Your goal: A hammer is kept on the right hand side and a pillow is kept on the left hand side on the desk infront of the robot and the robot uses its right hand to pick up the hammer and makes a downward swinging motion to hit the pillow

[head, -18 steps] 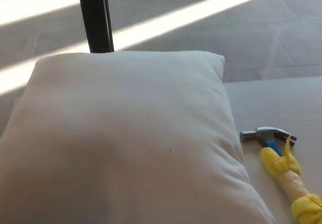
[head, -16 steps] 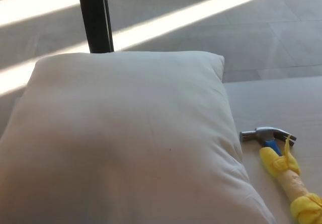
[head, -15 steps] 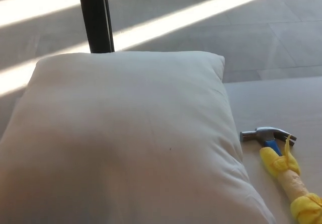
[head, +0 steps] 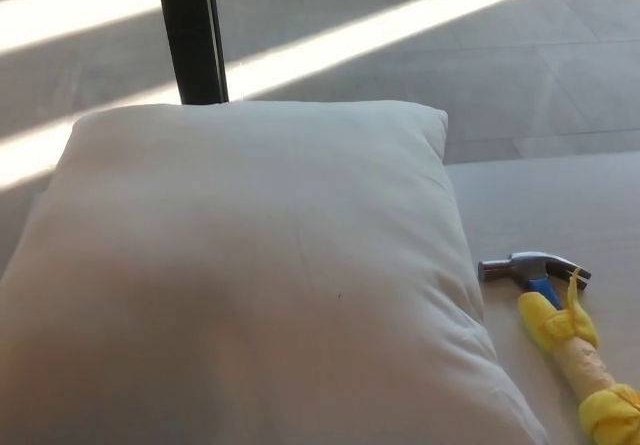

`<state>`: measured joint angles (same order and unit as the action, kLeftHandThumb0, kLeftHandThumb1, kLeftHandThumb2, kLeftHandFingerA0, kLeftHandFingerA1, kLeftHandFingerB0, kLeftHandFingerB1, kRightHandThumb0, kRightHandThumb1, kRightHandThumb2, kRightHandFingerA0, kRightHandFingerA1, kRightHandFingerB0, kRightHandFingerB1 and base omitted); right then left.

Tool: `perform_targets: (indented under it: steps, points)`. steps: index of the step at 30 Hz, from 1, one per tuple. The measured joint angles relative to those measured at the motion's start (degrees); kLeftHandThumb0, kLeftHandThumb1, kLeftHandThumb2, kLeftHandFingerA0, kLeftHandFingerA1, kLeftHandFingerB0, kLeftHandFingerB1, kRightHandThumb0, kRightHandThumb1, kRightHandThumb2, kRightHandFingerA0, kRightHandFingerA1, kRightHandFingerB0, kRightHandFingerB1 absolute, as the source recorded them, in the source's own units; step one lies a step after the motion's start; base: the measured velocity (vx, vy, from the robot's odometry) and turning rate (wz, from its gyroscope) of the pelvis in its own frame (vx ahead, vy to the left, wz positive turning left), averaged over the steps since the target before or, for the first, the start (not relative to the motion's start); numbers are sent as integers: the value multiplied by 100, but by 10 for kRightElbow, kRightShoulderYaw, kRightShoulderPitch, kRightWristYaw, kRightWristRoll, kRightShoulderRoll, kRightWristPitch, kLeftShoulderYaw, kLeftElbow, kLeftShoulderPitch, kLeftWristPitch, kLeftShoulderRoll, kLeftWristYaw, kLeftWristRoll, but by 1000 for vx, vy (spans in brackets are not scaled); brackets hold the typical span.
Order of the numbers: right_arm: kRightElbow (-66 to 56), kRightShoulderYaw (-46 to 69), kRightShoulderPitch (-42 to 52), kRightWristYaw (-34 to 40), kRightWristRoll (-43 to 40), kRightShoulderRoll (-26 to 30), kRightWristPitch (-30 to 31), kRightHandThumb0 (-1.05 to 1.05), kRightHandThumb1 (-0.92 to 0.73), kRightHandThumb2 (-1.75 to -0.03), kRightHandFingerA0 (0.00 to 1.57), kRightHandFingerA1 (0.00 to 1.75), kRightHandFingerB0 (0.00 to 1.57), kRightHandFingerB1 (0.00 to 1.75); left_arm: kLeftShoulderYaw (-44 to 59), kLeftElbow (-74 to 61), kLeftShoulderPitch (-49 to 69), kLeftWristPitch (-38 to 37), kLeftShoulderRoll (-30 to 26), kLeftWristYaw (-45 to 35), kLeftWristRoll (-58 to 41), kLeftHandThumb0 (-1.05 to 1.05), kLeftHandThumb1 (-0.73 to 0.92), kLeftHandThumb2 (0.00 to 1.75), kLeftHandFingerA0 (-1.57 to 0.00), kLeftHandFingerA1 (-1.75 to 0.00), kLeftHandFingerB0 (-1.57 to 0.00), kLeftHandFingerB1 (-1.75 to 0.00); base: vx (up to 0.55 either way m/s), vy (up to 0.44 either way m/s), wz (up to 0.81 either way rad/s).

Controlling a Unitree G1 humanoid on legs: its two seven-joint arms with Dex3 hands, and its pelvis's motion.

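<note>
Nothing in view is moving since the earlier frames except a slight camera drift. White pillow [head: 250,275] is lying across the worktop's [head: 560,215] left side, hammer [head: 560,330] with yellow cloth wraps is lying flat just right of it, steel head pointing toward the pillow. Neither hand is showing, so their state cannot be told.

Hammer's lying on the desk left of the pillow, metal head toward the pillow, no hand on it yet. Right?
Not quite: the head view shows the hammer lying right of the pillow, not left. The rest holds: it lies on the desk, metal head toward the pillow, no hand on it.
</note>
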<state>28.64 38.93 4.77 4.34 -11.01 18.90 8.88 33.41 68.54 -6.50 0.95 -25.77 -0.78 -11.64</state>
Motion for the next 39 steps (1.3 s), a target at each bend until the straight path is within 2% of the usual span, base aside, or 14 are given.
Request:
perform_targets:
  steps: [1,2,4,7,13,20,21,23,26,27,28,30,35,39]
  points:
    - [0,5,0,2,-4,0,7,-95,-75,-101,0,12,0,0,1,1,5,0,-4,0,-1,-29,7,99,-118,-123,-111,-118,0,0,0]
    - [0,10,0,3,-8,0,14,-93,-75,-101,0,11,0,0,2,2,9,0,-8,0,-3,-83,16,137,-84,-142,-85,-136,0,0,0]
    - [2,22,-2,6,-17,0,23,-96,-75,-102,0,10,0,1,6,6,17,-1,-15,-2,-7,-80,1,151,-83,-158,-78,-146,0,0,0]
    - [-9,34,-10,17,-29,0,37,-85,-68,-102,0,18,0,14,9,10,28,-1,-18,-4,-10,-86,22,143,-100,-147,-106,-143,0,0,0]
    - [-49,47,-78,44,-46,3,48,-101,-69,-106,0,19,10,21,17,16,44,2,-19,-7,-23,-95,21,145,-82,-137,-79,-136,0,0,0]
    - [-139,-2,-162,51,-47,28,61,-92,-59,-103,18,78,17,70,23,19,63,11,-19,-13,-34,-56,41,132,-117,-136,-91,-122,0,0,0]
    - [-149,-11,-168,50,-46,29,60,-85,-77,-64,1,82,12,57,24,20,65,11,-19,-14,-35,-77,25,152,-70,-156,-61,-147,0,0,0]
    - [-184,-33,-174,47,-46,27,61,-38,-49,-107,3,55,0,50,26,23,69,12,-19,-14,-38,-82,39,147,-70,-137,-59,-126,0,0,0]
    - [-243,-71,-175,43,-41,27,61,-71,-60,-96,3,50,6,43,26,24,70,14,-18,-11,-42,-85,47,141,-100,-140,-62,-116,0,0,0]
    - [-263,-85,-175,41,-40,26,61,-65,-78,-63,7,44,14,30,26,24,69,15,-18,-8,-43,-84,51,143,-93,-137,-56,-113,0,0,0]
    - [-282,-96,-175,39,-39,25,62,-35,-56,-109,3,54,0,49,26,24,68,16,-18,-6,-44,-79,49,152,-58,-151,-50,-137,0,0,0]
    - [-325,-125,-171,33,-37,18,62,-34,-59,-110,4,54,0,49,26,24,65,20,-18,1,-45,-79,49,155,-57,-156,-50,-142,0,0,0]
    - [-405,-218,-140,5,-27,9,63,-66,-74,-61,13,43,20,33,25,24,59,35,-18,27,-49,-71,56,151,-52,-151,-47,-136,0,0,0]
    - [-424,-292,-115,-11,-7,6,72,-63,-76,-62,14,42,20,34,26,23,62,41,-17,37,-54,-71,55,150,-53,-151,-48,-137,0,0,0]
